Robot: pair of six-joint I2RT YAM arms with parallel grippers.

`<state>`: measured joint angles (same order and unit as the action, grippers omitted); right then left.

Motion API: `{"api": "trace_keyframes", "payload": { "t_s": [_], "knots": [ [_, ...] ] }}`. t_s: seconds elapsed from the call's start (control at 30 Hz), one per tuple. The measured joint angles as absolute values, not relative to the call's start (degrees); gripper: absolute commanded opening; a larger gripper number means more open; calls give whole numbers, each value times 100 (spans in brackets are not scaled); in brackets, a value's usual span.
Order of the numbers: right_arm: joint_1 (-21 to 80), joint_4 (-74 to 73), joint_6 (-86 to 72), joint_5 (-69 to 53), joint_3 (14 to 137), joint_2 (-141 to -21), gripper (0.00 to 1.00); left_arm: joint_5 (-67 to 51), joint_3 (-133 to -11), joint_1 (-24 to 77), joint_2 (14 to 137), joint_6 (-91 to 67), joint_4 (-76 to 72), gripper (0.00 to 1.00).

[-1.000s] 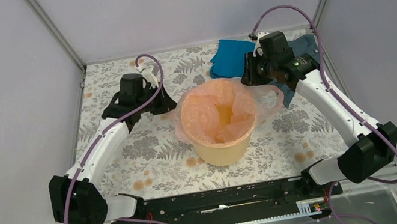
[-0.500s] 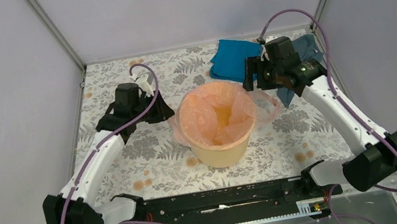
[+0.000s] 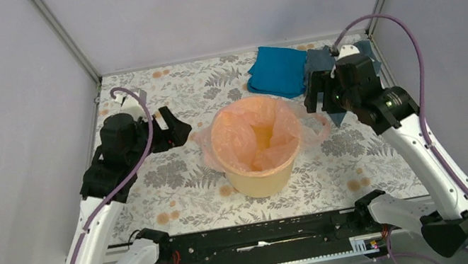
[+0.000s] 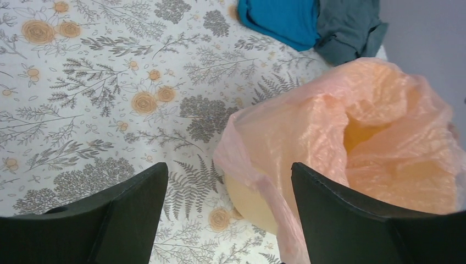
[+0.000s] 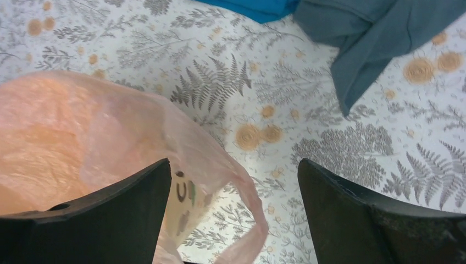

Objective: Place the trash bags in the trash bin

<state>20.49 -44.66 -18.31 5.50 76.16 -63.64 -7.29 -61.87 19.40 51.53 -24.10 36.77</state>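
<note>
The yellow-orange trash bin (image 3: 260, 183) stands mid-table, lined with the pale-pink trash bag (image 3: 254, 134), whose film drapes over the rim on both sides. My left gripper (image 3: 173, 126) hovers left of the bin, open, with nothing between its fingers; in the left wrist view the bag (image 4: 351, 148) and bin wall (image 4: 250, 195) lie ahead of the gripper (image 4: 229, 181). My right gripper (image 3: 314, 93) is open at the bin's right, above a loose handle loop of the bag (image 5: 242, 187); nothing is gripped by the right gripper (image 5: 233, 179).
A bright blue cloth (image 3: 276, 71) and a grey-blue cloth (image 3: 339, 111) lie at the back right, close to my right gripper. The floral tablecloth (image 3: 174, 178) covers the table, with grey walls and metal posts around it.
Both grippers opened and let go of the bag's edges, then drew back outward and up from the bin. The bag now rests over the rim.
</note>
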Motion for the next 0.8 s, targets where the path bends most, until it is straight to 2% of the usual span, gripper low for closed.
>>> {"api": "trace_keyframes", "payload": {
  "t_s": [0.2,0.5,0.6,0.8],
  "knots": [
    [2049,-4512,-2001,797,6810,-5717,86,-978,-5883,1940,4893,-2635,3667,82],
    [2049,-4379,-2231,309,6121,-5408,77,-1721,-5046,1940,5170,-3020,3496,63],
    [2049,-4342,-2265,226,6023,-5369,70,-1898,-4866,1940,5166,-3116,3354,53],
    [2049,-4281,-2386,51,5776,-5186,50,-2161,-4447,1940,5148,-3304,2991,27]
  ]
}}
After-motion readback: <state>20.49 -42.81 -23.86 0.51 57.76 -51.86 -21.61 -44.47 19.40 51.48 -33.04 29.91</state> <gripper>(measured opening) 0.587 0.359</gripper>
